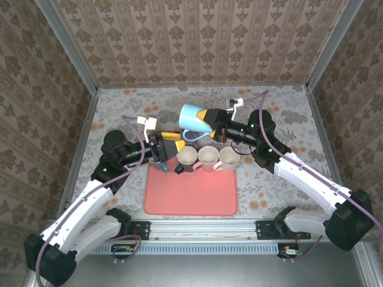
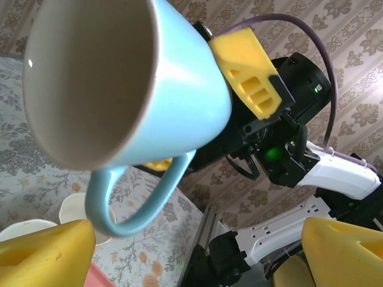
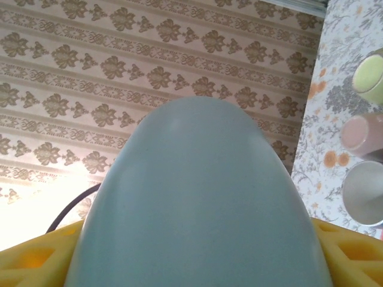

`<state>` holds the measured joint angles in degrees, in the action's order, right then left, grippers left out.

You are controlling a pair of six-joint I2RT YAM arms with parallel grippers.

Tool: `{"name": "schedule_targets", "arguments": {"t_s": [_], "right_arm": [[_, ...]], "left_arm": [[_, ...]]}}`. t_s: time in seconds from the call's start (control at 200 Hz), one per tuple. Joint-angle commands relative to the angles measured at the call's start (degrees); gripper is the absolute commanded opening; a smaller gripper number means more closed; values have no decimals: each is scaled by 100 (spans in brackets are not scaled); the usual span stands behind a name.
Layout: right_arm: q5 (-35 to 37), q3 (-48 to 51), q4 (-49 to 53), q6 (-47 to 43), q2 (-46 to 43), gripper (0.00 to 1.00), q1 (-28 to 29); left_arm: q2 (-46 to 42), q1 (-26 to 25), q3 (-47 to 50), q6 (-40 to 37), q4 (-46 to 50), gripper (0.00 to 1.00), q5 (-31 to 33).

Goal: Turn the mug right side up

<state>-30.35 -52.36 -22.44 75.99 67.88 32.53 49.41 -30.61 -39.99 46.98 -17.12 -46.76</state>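
Blue mug [image 1: 194, 117] hangs mid-frame, tipped sideways, with our right gripper [image 1: 209, 124] pinching its body. Left gripper [image 1: 170, 154], lower left, is spread wide and holding nothing. Roughly halfway, we'd say: not upright or set down yet.

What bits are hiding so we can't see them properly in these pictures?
Right wrist view: the light blue ceramic mug hides its own handle and mouth behind its body, and whatever lies beyond it.
Right wrist view: three small cups are cut off by the right edge.
Left wrist view: a yellow finger of the left pincer covers parts of two cups.
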Motion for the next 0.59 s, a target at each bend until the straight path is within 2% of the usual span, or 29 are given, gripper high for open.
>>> {"name": "schedule_targets", "arguments": {"t_s": [0.0, 0.135, 0.345, 0.59], "right_arm": [[-148, 31, -933, 259, -363, 32, 42], [-191, 8, -793, 240, -518, 32, 43], [-139, 111, -881, 305, -627, 32, 141], [-281, 107, -1061, 391, -509, 31, 289]], "left_arm": [[225, 29, -117, 106, -565, 89, -342], [383, 38, -210, -123, -362, 86, -307], [728, -21, -214, 81, -808, 80, -391], [949, -77, -242, 458, -1845, 54, -742]]}}
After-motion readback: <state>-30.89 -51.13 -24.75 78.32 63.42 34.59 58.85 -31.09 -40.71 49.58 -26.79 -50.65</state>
